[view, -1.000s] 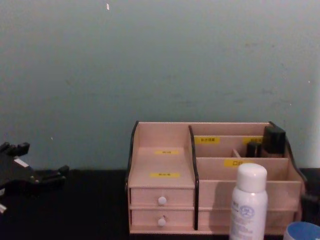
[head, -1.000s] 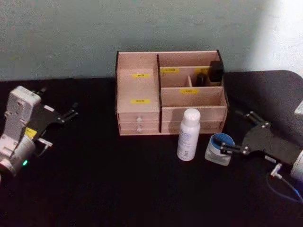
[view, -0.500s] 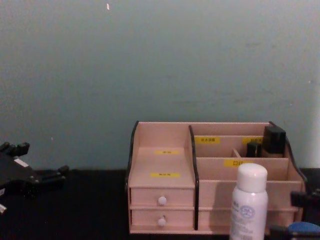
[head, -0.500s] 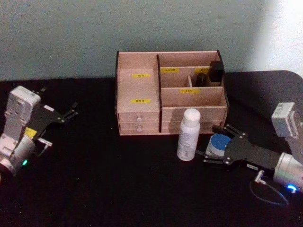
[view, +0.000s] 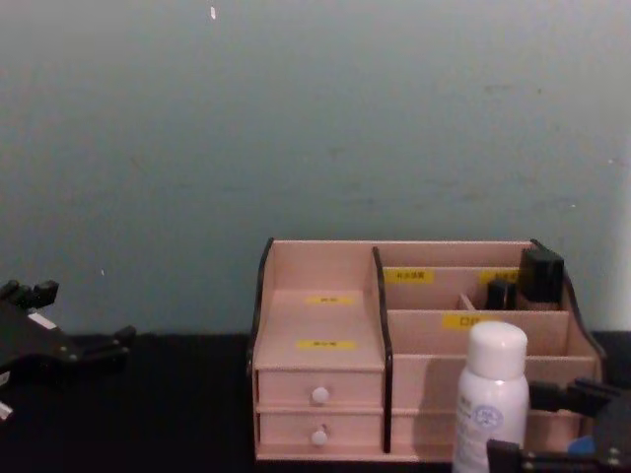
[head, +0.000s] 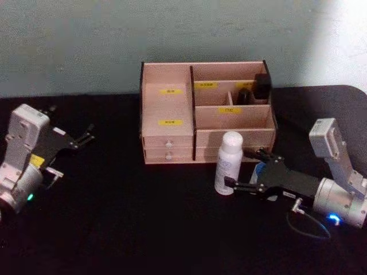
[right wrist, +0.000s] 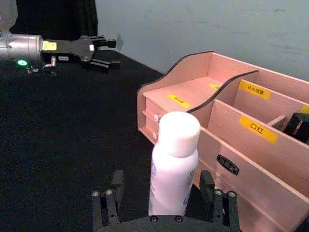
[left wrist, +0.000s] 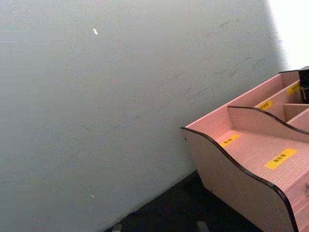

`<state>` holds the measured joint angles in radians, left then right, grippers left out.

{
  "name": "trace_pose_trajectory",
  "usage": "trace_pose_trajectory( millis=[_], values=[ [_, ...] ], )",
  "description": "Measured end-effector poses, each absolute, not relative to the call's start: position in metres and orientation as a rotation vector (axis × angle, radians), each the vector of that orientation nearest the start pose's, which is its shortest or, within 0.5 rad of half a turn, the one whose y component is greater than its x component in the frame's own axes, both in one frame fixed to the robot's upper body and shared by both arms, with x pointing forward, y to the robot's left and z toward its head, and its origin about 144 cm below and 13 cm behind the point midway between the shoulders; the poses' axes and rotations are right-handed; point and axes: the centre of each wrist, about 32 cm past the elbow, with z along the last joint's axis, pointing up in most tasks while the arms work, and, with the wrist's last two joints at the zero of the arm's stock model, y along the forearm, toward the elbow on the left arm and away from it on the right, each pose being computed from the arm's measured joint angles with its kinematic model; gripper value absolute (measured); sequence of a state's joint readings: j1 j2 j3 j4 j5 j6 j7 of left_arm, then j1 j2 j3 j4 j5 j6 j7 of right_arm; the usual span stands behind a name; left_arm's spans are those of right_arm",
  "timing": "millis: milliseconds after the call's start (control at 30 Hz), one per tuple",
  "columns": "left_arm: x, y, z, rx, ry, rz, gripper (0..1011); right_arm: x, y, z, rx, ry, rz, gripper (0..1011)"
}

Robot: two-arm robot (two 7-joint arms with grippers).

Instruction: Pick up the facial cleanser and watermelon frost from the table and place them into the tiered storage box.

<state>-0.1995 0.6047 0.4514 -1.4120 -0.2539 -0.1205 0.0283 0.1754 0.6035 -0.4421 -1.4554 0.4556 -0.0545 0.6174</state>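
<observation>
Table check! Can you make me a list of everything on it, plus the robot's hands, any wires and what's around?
Surface: black table, dark cover.
Job's things: tiered storage box at the back; white bottle upright in front of it; blue-lidded jar beside the bottle, mostly hidden by the right gripper.
Clutter: two dark items in the box's back right compartments.
Grippers: right gripper open, fingers either side of the white bottle; left gripper open, parked at the table's left.
Cables: blue cable loop by the right wrist.
Surroundings: grey-green wall behind.
</observation>
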Motion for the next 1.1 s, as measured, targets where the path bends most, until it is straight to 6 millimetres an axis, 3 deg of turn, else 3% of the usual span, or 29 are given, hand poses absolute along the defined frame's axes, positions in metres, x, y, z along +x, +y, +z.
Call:
trace_pose_trajectory(
  millis=[467, 967, 1100],
  values=[
    [0.489, 0.31, 1.14, 0.304, -0.285, 1.248, 1001, 0.501, -0.291, 1.136, -0.184, -0.001, -0.645, 1003],
    [0.489, 0.31, 1.14, 0.304, -0.285, 1.248, 1001, 0.502, -0.29, 1.136, -0.181, -0.005, -0.648, 1000],
    [0.489, 0.31, 1.14, 0.304, -0.285, 1.248, 1001, 0.501, -0.29, 1.136, -0.181, -0.004, -0.647, 927]
  ],
)
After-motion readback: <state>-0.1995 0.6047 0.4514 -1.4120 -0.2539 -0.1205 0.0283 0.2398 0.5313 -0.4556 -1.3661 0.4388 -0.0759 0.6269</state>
